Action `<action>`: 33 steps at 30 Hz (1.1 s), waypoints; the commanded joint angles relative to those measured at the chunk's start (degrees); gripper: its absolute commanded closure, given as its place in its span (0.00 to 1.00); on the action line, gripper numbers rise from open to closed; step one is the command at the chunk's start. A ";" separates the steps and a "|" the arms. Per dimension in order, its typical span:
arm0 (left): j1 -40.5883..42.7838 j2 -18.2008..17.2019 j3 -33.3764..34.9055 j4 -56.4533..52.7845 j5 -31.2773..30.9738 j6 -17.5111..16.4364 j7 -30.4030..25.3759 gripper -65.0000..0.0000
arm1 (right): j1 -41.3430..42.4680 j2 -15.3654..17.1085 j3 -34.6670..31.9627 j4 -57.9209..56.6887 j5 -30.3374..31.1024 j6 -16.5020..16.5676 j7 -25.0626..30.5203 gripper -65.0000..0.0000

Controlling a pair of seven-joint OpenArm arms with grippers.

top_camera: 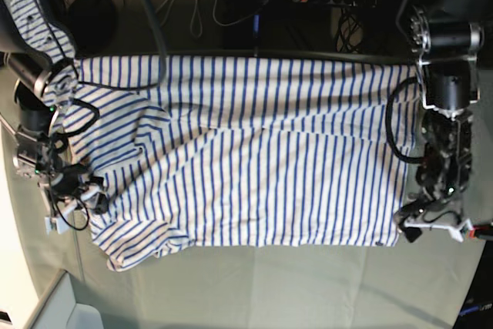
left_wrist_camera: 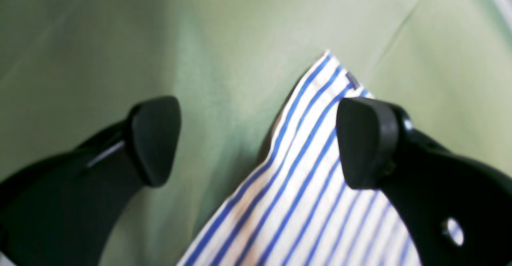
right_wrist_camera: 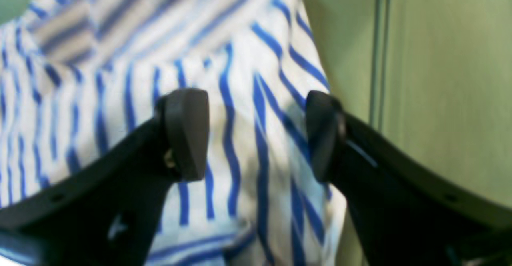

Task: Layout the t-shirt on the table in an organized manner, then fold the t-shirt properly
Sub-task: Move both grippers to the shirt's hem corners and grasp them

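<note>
**Shirt spread, sleeve end rumpled**

The soft white, blue-striped t-shirt [top_camera: 246,167] lies spread across the pale grey-green cloth table [top_camera: 254,283]. Left fingers [left_wrist_camera: 154,138] and right fingers [right_wrist_camera: 188,134] stand spread, holding nothing. Bunched sleeve fabric risks a crooked fold.

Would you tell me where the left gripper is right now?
In the base view the left gripper is at the right, open over the t-shirt's near hem corner on the table.

both wrist views look soft to me, blurred throughout, with the t-shirt [right_wrist_camera: 132,58] stripes smeared. the left wrist view darkens toward its left edge. my base view is sharper but dim, and the top background is nearly black.
</note>
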 commanded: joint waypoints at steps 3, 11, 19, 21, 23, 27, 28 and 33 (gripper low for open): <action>-4.77 -0.59 3.46 -6.90 0.28 -0.07 -6.38 0.09 | 1.65 0.38 -0.02 0.77 0.75 -0.41 1.46 0.43; -10.22 -0.24 16.20 -20.26 -0.08 -0.16 -17.20 0.09 | -0.28 0.30 -0.02 0.68 0.75 -0.41 1.46 0.56; -10.83 1.79 21.30 -23.43 0.28 -0.16 -20.27 0.09 | -1.87 -0.85 -0.02 0.68 0.66 -0.49 1.46 0.77; -10.74 2.49 21.30 -24.57 0.28 -0.16 -20.36 0.09 | -1.95 -0.85 -0.02 0.68 0.66 -0.49 1.46 0.78; -10.57 3.37 21.30 -25.54 0.28 -0.25 -20.36 0.09 | -1.95 -0.85 -0.02 0.68 0.66 -0.49 1.46 0.78; -10.57 3.63 21.30 -26.24 0.28 -0.25 -20.36 0.09 | -1.95 -0.85 -0.02 0.68 0.66 -0.49 1.46 0.78; -10.57 3.63 21.30 -26.33 0.28 -0.25 -20.36 0.11 | -1.95 -0.85 -0.02 0.68 0.66 -0.49 1.46 0.78; -10.48 3.63 21.30 -26.33 0.28 -0.25 -20.36 0.42 | -1.95 -0.85 -0.02 0.68 0.66 -0.49 1.46 0.78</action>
